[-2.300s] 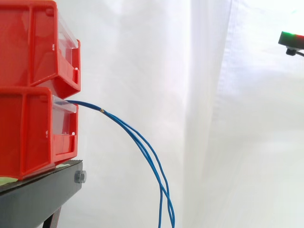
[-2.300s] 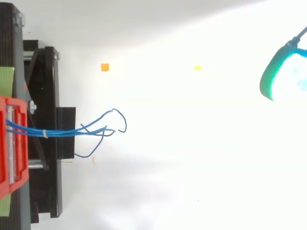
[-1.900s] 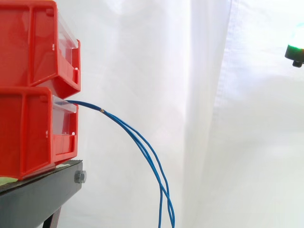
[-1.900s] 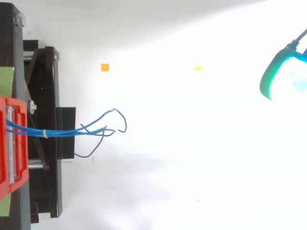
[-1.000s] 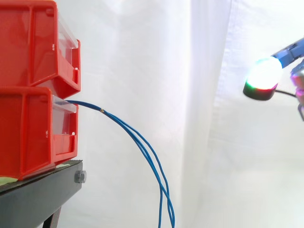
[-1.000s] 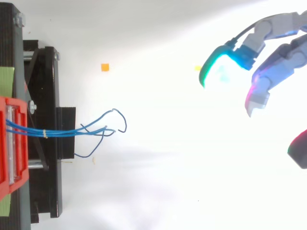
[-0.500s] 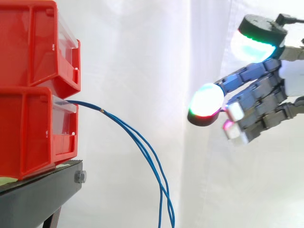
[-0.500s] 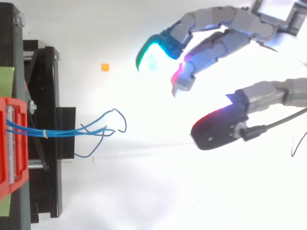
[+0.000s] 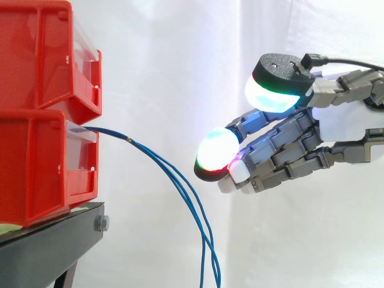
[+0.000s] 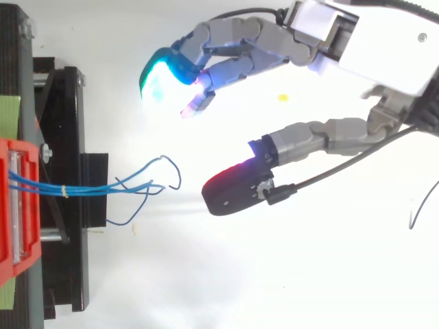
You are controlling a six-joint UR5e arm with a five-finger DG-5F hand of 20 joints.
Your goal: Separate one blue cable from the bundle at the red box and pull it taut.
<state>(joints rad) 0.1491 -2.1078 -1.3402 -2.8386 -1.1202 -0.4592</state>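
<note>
Fingers (image 9: pixel 215 153) apart and only lightly bent, thumb (image 9: pixel 276 81) held clear above them, nothing between. Pads glow green/red in the side view and cyan (image 10: pixel 163 72) in the top view. Hand (image 9: pixel 348 123) comes in from the right with its fingertips pointing at the bins.

Blue cables (image 9: pixel 180 186) are untouched. The bundle comes out of the front of the lower red bin (image 9: pixel 36 162), with a small band (image 9: pixel 131 140) round the strands just outside it. From there it arcs down and runs off the bottom edge of the side view.

The fingers are right of that arc, near it but with a clear gap.

In the top view the loose cable ends (image 10: pixel 154 179) curl just past the edge of the black stand (image 10: pixel 63 123). The thumb pad (image 10: pixel 233 189) is near them, not in contact.

Upper red bin (image 9: pixel 42 54) is stacked on the lower one. White curtain (image 9: pixel 168 60) behind.
</note>
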